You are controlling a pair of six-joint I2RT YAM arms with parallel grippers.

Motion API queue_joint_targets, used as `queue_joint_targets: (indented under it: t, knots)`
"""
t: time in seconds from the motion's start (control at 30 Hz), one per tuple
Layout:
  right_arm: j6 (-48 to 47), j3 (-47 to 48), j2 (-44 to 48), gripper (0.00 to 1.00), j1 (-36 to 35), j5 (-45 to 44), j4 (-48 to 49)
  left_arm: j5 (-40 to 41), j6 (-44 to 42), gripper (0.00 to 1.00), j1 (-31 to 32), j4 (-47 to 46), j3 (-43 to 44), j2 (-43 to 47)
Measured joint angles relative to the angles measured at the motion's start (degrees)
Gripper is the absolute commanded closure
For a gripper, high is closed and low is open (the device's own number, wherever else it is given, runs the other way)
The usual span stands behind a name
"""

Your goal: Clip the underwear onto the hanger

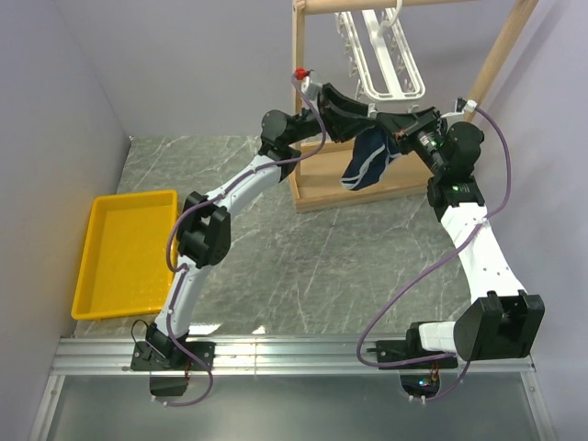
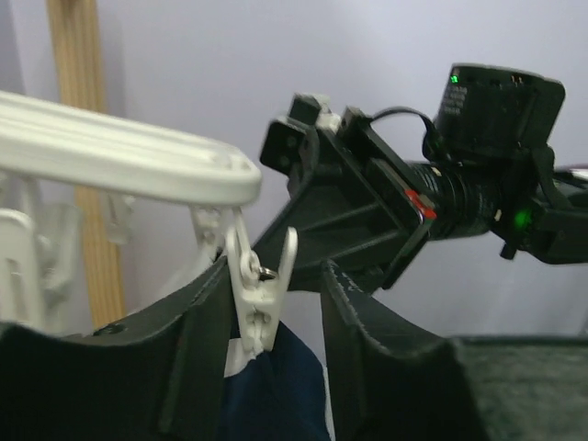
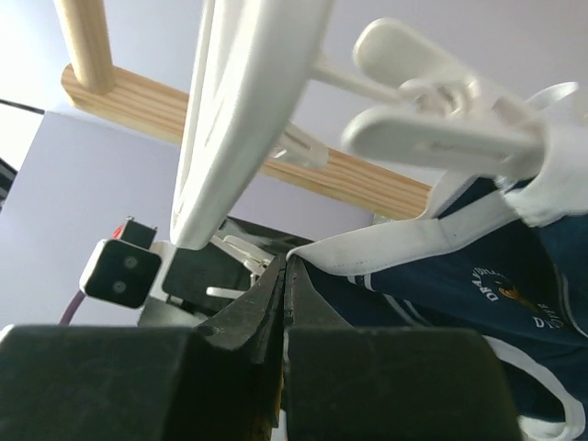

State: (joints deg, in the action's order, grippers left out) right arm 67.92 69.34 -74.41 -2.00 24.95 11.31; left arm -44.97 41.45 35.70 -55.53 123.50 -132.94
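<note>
The white hanger (image 1: 390, 60) hangs from the wooden rack. The navy underwear (image 1: 367, 161) dangles below its near corner. In the left wrist view, my left gripper (image 2: 274, 271) is open. A white clip (image 2: 257, 299) of the hanger (image 2: 138, 161) sits between its fingers, against the left one, and bites the navy fabric (image 2: 276, 386). In the right wrist view, my right gripper (image 3: 287, 262) is shut on the white waistband of the underwear (image 3: 459, 276). Another clip (image 3: 441, 124) holds the waistband further right, under the hanger frame (image 3: 243, 101).
The wooden rack (image 1: 303, 101) stands at the back of the table, with its base (image 1: 322, 195) under the underwear. A yellow tray (image 1: 129, 253) lies at the left. Grey walls close in on the left and at the back.
</note>
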Motion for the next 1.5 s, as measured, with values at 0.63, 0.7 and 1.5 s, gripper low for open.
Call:
queue_joint_targets:
  t: [0.63,0.7,1.5]
  knots:
    - [-0.26,2.73,-1.14,1.0,-0.02,0.61,0.68,-4.92,1.68,0.01,-0.46,1.88,-10.27,3.21]
    - [-0.63,2.67,-1.14,0.97,-0.02,0.63,0.48,-4.59,1.42,0.01,-1.31,3.02,-13.38,5.79]
    - [-17.25,-12.59,12.74,0.26,1.7,4.2,-5.53,3.54,-21.49,0.01,-11.63,63.89,-37.73,39.8]
